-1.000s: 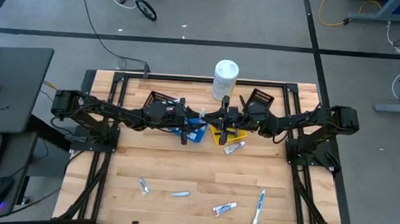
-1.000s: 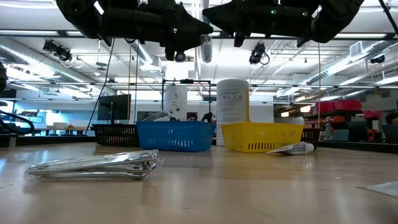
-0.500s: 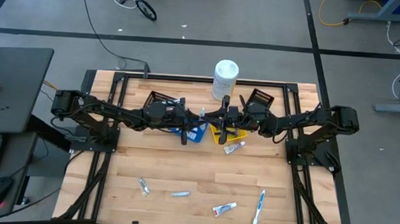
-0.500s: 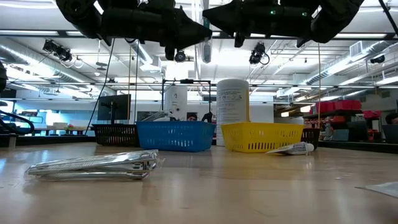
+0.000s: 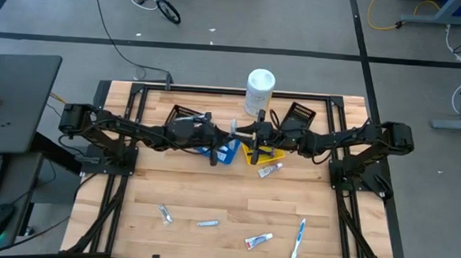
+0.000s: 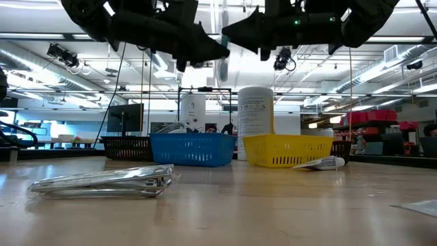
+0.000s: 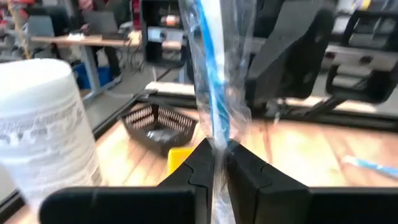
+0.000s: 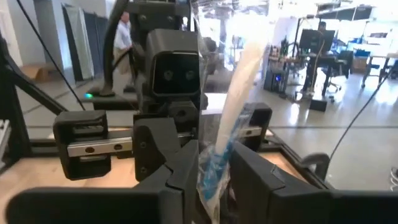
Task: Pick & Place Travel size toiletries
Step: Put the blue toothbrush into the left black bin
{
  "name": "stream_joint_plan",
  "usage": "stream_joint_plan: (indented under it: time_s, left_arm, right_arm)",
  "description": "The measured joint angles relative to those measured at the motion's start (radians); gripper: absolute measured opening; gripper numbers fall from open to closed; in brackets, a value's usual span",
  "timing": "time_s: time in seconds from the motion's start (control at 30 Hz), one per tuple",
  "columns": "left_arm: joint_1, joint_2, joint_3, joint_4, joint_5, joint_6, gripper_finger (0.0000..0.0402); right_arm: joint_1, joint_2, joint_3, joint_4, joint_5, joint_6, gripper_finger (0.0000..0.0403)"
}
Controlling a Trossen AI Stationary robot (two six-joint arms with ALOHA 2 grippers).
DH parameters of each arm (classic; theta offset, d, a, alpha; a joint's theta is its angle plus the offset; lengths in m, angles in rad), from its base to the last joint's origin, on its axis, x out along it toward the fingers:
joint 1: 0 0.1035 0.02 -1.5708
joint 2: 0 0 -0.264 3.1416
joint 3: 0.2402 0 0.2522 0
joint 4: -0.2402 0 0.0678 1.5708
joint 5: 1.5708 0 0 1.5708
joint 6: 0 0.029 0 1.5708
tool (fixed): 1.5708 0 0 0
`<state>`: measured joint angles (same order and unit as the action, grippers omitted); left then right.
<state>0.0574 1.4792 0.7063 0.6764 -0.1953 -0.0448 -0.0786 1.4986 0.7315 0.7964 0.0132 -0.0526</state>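
Observation:
A toothbrush in a clear wrapper (image 5: 233, 127) hangs high over the gap between the blue bin (image 5: 224, 152) and the yellow bin (image 5: 254, 155). My left gripper (image 7: 219, 163) comes from the table's left and is shut on it. My right gripper (image 8: 214, 171) faces it from the right and is open, one finger on each side of the brush's blue part (image 8: 214, 168). In the low view the brush (image 6: 222, 68) hangs upright under both grippers. More toiletries lie on the table: a tube (image 5: 269, 170), two silver packets (image 5: 165, 213), another tube (image 5: 258, 241) and a toothbrush (image 5: 297, 239). My left gripper pinches the wrapped toothbrush between its two fingers at a stretch of the blue-striped shaft (image 7: 216, 134). The fingers reach in level from the table's left and lie across the brush. The brush stands upright, lifted clear above the bins. My right gripper has its fingers (image 8: 245, 177) close beside the wrapper; I cannot tell whether they touch it.
A large white canister (image 5: 259, 91) stands at the far edge behind the bins. Two black bins (image 5: 185, 113) (image 5: 298, 114) sit to either side of it. Bare wood lies between the bins and the loose items near the front edge.
My left gripper has taken hold of the toothbrush and tipped down a little. My right gripper's fingers have parted around it. The brush now hangs slightly lower under the two grippers. Both arms stay over the bins.

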Motion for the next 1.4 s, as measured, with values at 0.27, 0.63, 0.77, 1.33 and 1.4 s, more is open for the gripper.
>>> stream_joint_plan:
  time_s: [0.27,0.63,0.77,1.33,1.4]
  left_arm:
    - [0.001,-0.005,0.000,-0.163,-0.142,0.052,0.0024]
    - [0.017,-0.132,0.079,-0.630,-0.322,0.318,0.0019]
    - [0.066,-0.156,0.171,-1.028,-0.316,0.291,0.0028]
    - [0.425,-0.152,0.155,-1.234,-0.004,0.513,0.0042]
    - [0.450,-0.145,0.118,-1.214,0.036,0.553,0.0045]
  right_arm:
    - [-0.001,-0.056,0.000,-0.188,0.119,-0.016,0.0117]
    - [-0.001,-0.133,-0.002,-0.372,0.116,-0.018,0.0118]
    - [-0.006,-0.132,-0.002,-0.394,0.117,-0.032,0.0118]
    - [-0.012,-0.132,-0.001,-0.381,0.116,-0.016,0.0118]
    - [-0.012,-0.132,-0.001,-0.380,0.116,-0.016,0.0118]
